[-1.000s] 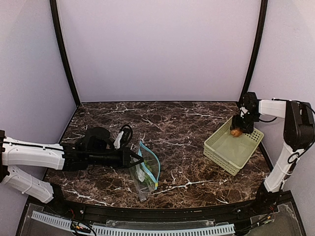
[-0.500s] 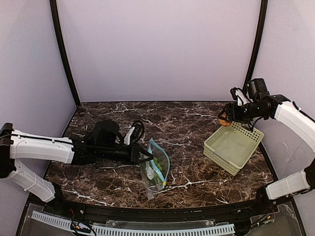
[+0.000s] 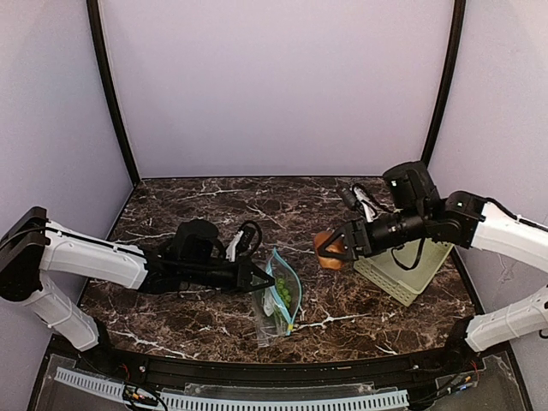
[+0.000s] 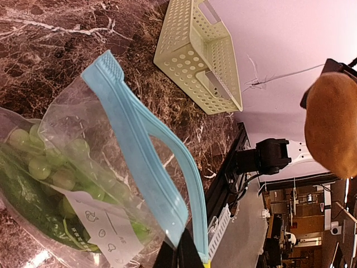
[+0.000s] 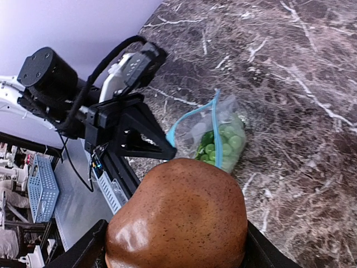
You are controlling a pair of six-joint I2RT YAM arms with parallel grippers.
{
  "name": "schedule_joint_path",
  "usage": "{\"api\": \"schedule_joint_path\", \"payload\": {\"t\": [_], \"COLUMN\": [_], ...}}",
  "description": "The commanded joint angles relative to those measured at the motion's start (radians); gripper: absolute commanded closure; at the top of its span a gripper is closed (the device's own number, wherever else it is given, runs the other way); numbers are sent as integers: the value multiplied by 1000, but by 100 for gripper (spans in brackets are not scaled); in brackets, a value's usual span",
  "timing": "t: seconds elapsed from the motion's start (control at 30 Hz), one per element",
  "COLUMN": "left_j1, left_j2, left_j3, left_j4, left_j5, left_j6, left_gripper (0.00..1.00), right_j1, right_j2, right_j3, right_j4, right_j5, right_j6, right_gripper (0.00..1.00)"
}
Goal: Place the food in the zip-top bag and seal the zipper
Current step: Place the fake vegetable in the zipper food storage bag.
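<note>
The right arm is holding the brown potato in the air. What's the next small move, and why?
Probably carry the brown-orange oval potato left, over the clear plastic zip-top bag: the left gripper holds its teal-blue zipper strip up, mouth open, with the round green grapes inside.

Tabletop [image 3: 342, 214]: dark brown marble pattern with white veins, slightly glossy.
Back wall [image 3: 274, 86]: plain pale lilac, evenly lit.
Side walls [image 3: 51, 128]: the same pale lilac.
Corner posts [image 3: 107, 86]: black, rising from the far corners.
Front rail [image 3: 282, 366]: black, along the near edge.
Blue crate [image 5: 43, 190]: beyond the table's edge.
</note>
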Motion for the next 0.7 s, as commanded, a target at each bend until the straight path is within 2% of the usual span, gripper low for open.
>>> {"api": "schedule_joint_path", "payload": {"t": [0.0, 0.23, 0.67], "left_j1": [-2, -2, -2], "left_j2": [-16, -35, -60], "left_j3": [-32, -31, -36], "left_j4": [36, 1, -23], "left_j5": [3, -4, -7], "left_j6": [-22, -6, 6], "left_gripper": [99, 99, 99], "right_j1": [130, 225, 232], "right_j2": [89, 233, 389], "right_j3": [-12, 6, 13], "right_j4": [158, 277, 346], "right_j5": [32, 45, 52], "right_j6": [90, 132, 156], "right_gripper": [38, 38, 39]}}
